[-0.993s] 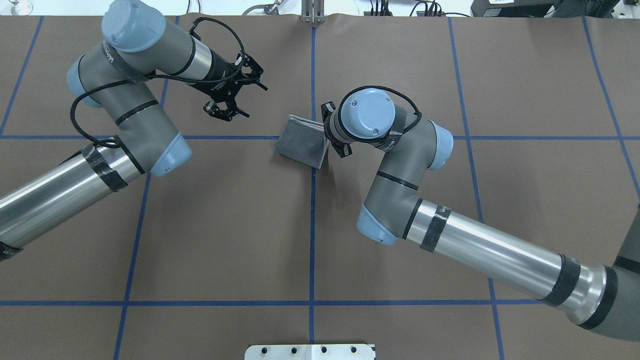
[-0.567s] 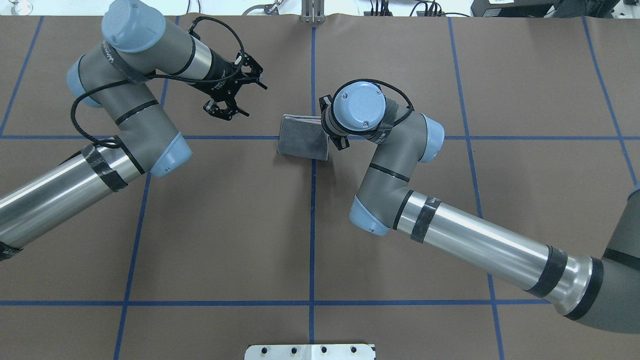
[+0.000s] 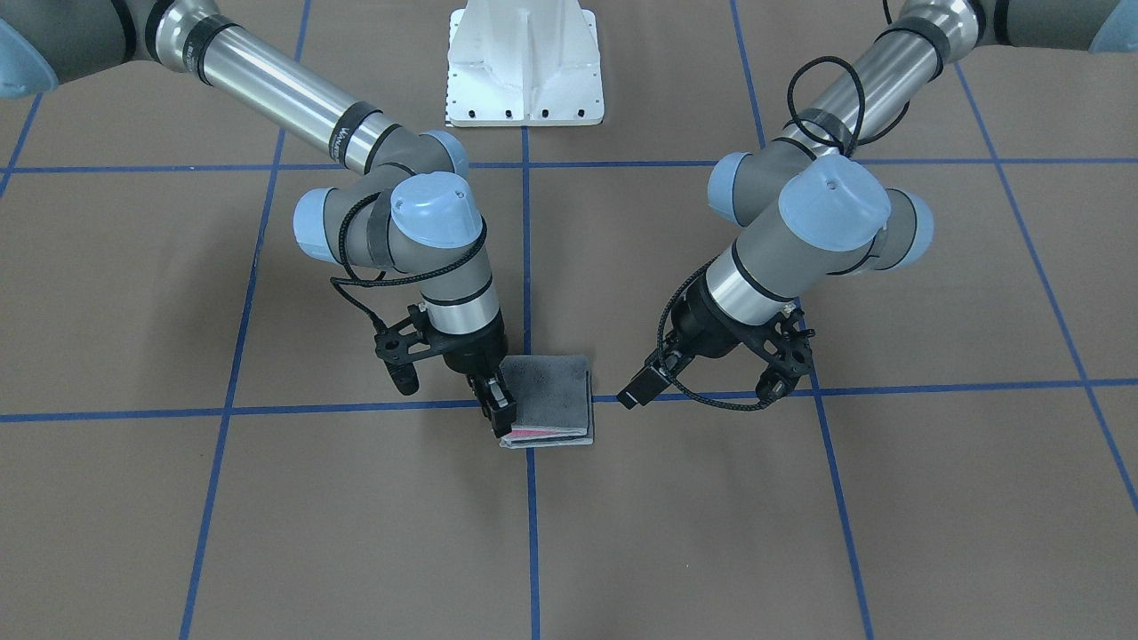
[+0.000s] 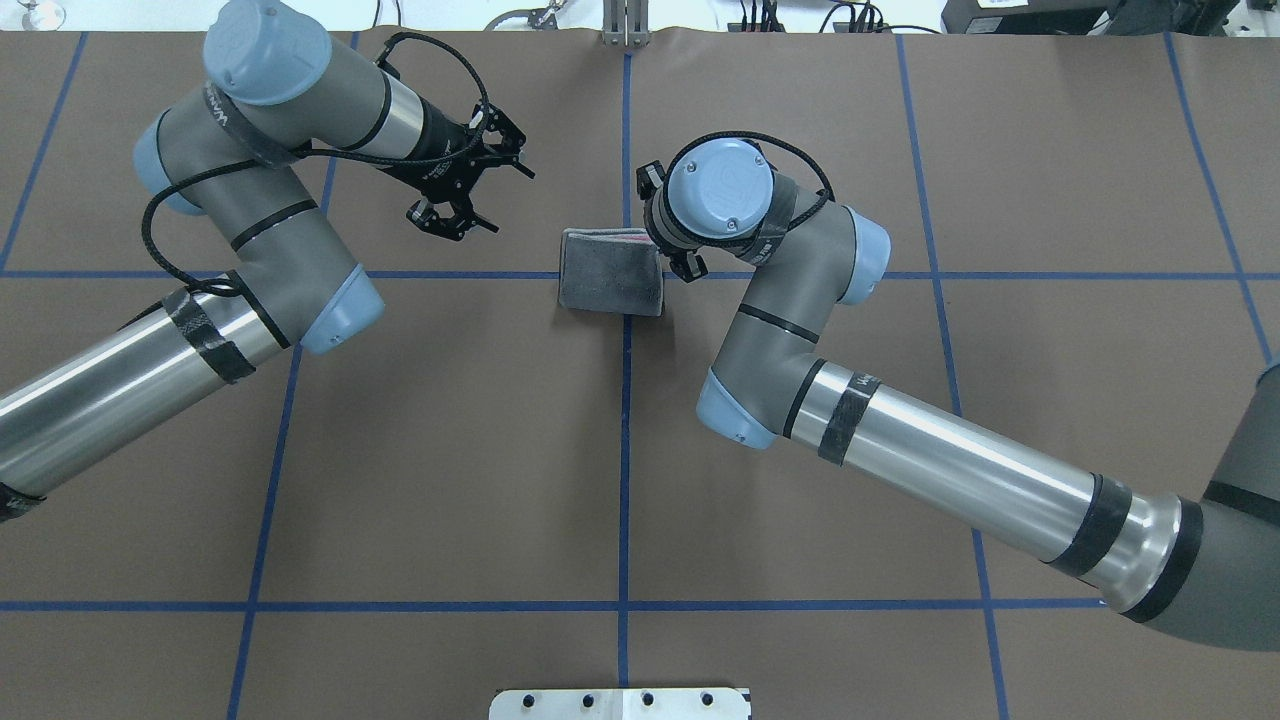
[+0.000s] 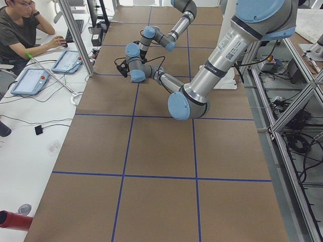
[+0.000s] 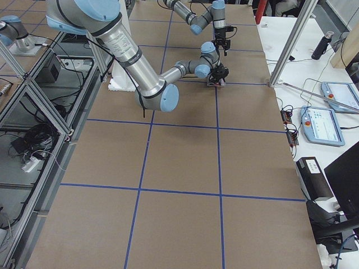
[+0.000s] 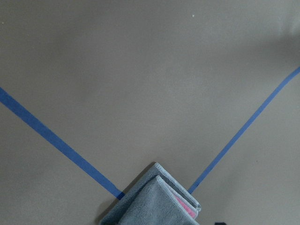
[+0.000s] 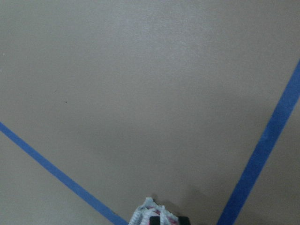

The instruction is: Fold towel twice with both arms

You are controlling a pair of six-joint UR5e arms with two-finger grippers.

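One towel (image 4: 610,280) lies near the middle of a brown surface (image 4: 420,450), over a crossing of blue tape lines (image 4: 625,450). It is folded into a small, thick packet with the grey face up. A strip of pink shows between the layers along one edge.

Seen from overhead, the right tool (image 3: 494,402) is at the towel's 2 o'clock corner, hidden there under its own wrist. The front camera shows its fingers down on the towel's edge. The right wrist camera catches only a sliver of bunched hem at the bottom of its frame, but the tool appears to be letting go of that edge, though this is not certain. The left tool (image 4: 447,220) hangs at the towel's 10 o'clock, near it but not touching. Its jaws stand apart and hold nothing.

Both folds look made, so the step in hand is probably setting down the last held edge and letting go. To do it well, leave the corner resting flush on the layers beneath, with the hems lined up. Part the fingers until they are clear of the cloth. Then lift straight up and away toward 3 o'clock, so the top layer is not dragged open.

Count: one towel, two arms, two tools, one white base (image 3: 524,62) and one seated person (image 5: 22,27) at a side desk.
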